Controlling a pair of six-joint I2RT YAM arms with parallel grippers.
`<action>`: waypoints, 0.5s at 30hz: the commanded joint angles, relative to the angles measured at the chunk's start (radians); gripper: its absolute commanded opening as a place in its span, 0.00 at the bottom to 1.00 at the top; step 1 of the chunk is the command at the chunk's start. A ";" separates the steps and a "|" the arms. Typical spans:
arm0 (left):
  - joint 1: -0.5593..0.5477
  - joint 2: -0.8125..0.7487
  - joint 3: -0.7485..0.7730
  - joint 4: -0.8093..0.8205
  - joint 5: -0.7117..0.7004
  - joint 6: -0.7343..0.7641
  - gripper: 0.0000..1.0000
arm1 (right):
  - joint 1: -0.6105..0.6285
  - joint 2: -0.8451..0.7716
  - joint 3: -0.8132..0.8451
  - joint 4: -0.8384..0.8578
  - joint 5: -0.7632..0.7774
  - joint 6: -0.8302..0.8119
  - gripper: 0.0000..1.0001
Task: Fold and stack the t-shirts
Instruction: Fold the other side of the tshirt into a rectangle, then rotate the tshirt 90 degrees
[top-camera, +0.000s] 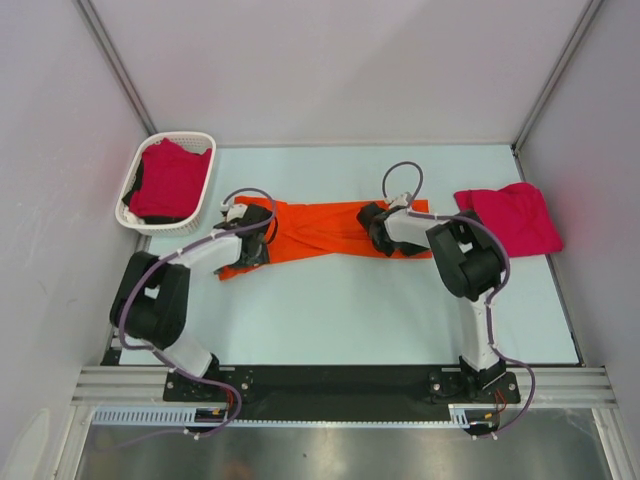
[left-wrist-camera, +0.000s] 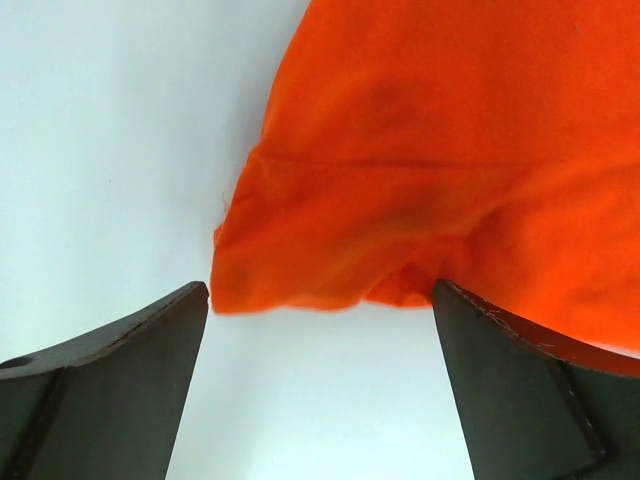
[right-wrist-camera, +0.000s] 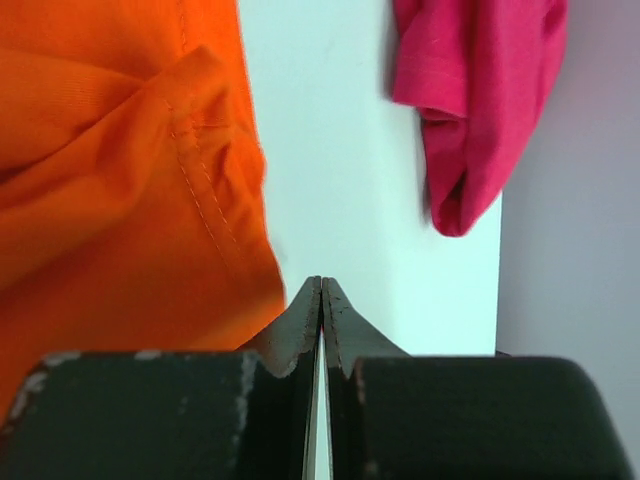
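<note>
Lying in a long, rumpled band across the middle of the worktop (top-camera: 350, 310), the orange t-shirt (top-camera: 325, 228) is found between the two arms. A crimson-pink t-shirt (top-camera: 512, 215) is bunched at the right side of the worktop, and a second crimson-pink t-shirt (top-camera: 168, 180) is heaped in the white basket (top-camera: 205, 140) at the far left. The left gripper (left-wrist-camera: 320, 298) is held wide open at the orange shirt's left end, with a rumpled edge of cloth framed between its fingers but not pinched. The right gripper (right-wrist-camera: 321, 287) is closed on nothing, its tip set just beside the stitched hem at the shirt's right end. The cloth is judged light, limp and easily creased; no shape is likely to be kept once it is lifted. A hold is best taken at a hem or seamed corner, where the layers are thicker, with both ends raised together so that the fold is kept even.
</note>
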 joint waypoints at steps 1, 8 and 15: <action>-0.017 -0.182 -0.055 0.044 0.040 -0.008 1.00 | 0.037 -0.220 -0.024 0.093 0.011 -0.029 0.06; -0.028 -0.403 -0.166 0.136 0.058 -0.014 1.00 | 0.035 -0.446 -0.111 0.341 -0.114 -0.187 0.99; -0.028 -0.507 -0.269 0.219 0.146 -0.036 0.99 | -0.190 -0.405 -0.078 0.532 -0.518 -0.227 1.00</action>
